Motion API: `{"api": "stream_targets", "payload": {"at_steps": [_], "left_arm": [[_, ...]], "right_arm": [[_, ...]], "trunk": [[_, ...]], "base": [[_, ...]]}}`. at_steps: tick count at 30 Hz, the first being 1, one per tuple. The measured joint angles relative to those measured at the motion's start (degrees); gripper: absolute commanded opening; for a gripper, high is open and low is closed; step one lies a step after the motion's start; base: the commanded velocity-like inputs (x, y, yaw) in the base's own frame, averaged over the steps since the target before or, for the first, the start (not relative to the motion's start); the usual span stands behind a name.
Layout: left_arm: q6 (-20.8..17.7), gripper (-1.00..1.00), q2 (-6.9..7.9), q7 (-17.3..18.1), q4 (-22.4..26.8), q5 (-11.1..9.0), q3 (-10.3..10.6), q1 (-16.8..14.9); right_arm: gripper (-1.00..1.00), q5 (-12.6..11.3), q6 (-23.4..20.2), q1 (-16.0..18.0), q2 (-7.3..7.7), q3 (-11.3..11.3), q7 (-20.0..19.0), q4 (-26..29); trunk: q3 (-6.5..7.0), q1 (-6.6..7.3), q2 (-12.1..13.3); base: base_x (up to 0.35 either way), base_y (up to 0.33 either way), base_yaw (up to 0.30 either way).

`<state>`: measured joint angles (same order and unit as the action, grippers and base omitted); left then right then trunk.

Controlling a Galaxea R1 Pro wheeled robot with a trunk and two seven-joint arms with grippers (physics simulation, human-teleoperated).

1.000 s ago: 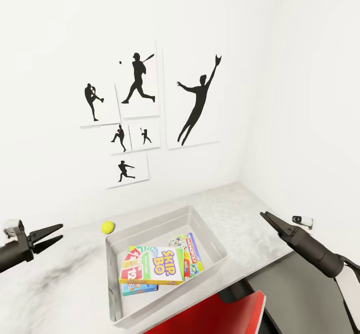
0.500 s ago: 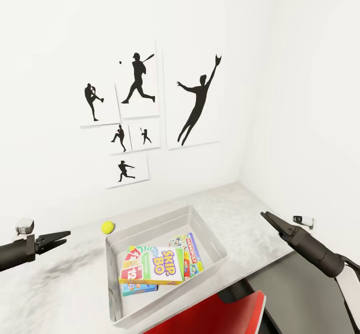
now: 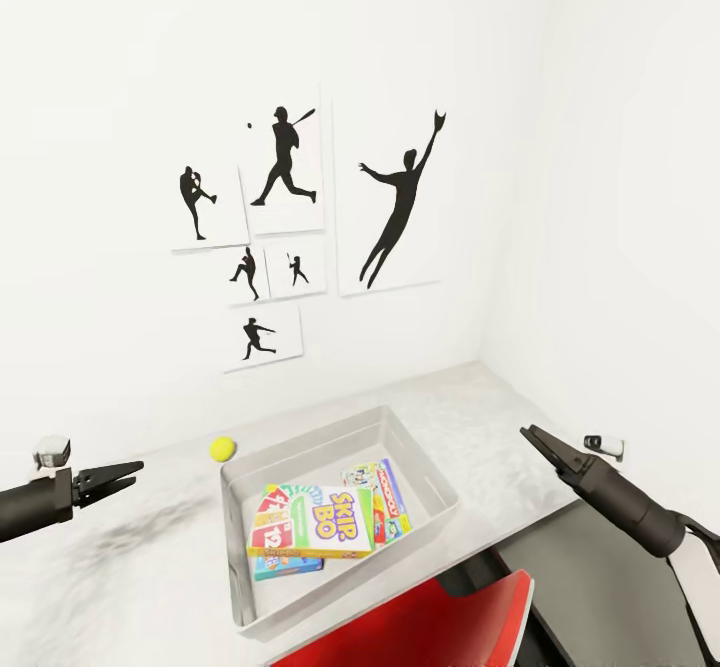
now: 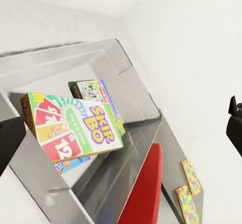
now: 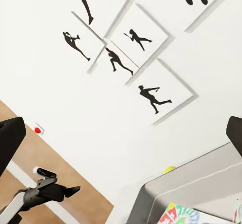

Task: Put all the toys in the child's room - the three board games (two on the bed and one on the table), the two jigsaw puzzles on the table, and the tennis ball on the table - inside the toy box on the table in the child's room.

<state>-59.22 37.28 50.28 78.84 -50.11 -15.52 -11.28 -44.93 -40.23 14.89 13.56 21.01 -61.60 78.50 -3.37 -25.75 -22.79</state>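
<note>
The light grey toy box (image 3: 300,445) stands on the table (image 3: 130,567) against the wall. Inside it lie three board games: a yellow-green-red Skip-Bo box (image 3: 322,524) on top, a small blue one (image 3: 290,567) under it, and another (image 3: 385,495) beside them. The tennis ball (image 3: 222,448) rests on the table just behind the box's far left corner. My left gripper (image 3: 138,471) hovers open, left of the ball. To the right of the box my right gripper (image 3: 524,431) hovers open. In the left wrist view two jigsaw puzzles (image 4: 190,176) lie flat past the red chair.
A red chair (image 3: 420,622) is pushed in at the table's front edge below the toy box. Baseball silhouette posters (image 3: 285,162) hang on the wall behind. A small white camera sits on my right arm's wrist. A darker table section (image 3: 590,587) runs under my right arm.
My left gripper has turned edge-on and moved slightly right toward the ball. The camera has shifted a little. The right arm, toy box and ball have not moved.
</note>
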Motion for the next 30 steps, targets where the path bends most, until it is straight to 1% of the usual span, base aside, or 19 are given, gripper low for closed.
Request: {"api": "stream_targets", "payload": {"at_steps": [5, 7, 9, 12, 15, 19, 24, 30], "left_arm": [[0.0, 1.0, 0.0, 0.2, 0.0, 0.0, 0.0, 0.1], [0.0, 1.0, 0.02, 0.9, 0.0, 0.0, 0.0, 0.1], [0.0, 1.0, 0.09, 2.2, 0.0, 0.0, 0.0, 0.1], [0.2, 1.0, 0.23, 5.3, 0.0, 0.2, 0.0, 0.2], [0.6, 1.0, 0.33, 7.2, 0.0, 0.4, -0.1, 0.3], [0.8, 1.0, 0.39, 8.0, 0.0, 0.4, -0.1, 0.3], [0.9, 1.0, 0.41, 8.3, 0.0, 0.4, -0.1, 0.4], [0.9, 1.0, 0.41, 8.3, 0.0, 0.4, -0.2, 0.4]], "right_arm": [[1.0, 0.0, 0.0, 0.0, -0.1, 0.0, 0.0, 0.0], [1.0, 0.0, 0.0, 0.0, -0.1, 0.0, 0.0, 0.0], [1.0, 0.0, 0.0, 0.0, -0.1, 0.0, 0.0, 0.0], [1.0, 0.0, 0.0, 0.0, -0.06, 0.0, 0.0, 0.0], [1.0, 0.0, 0.0, 0.0, 0.01, 0.0, 0.0, 0.0], [1.0, -0.1, 0.0, 0.0, 0.05, 0.0, 0.0, 0.0], [1.0, 0.0, 0.0, 0.0, 0.06, 0.0, 0.0, 0.0], [1.0, 0.0, 0.0, 0.0, 0.06, 0.0, 0.0, 0.0]], "trunk": [[0.0, 0.0, 0.0], [0.0, -0.01, 0.0], [0.03, -0.01, 0.0], [0.13, -0.02, 0.0], [0.25, -0.02, 0.0], [0.44, -0.03, 0.0], [0.7, -0.02, 0.0], [0.99, -0.03, 0.0]], "base": [[-0.012, 0.009, 0.0], [-0.099, 0.074, -0.013], [-0.151, 0.111, -0.08], [-0.187, 0.093, -0.156], [-0.217, 0.033, -0.207], [-0.235, 0.046, -0.232], [-0.264, 0.098, -0.241], [-0.293, 0.023, -0.244]]}}
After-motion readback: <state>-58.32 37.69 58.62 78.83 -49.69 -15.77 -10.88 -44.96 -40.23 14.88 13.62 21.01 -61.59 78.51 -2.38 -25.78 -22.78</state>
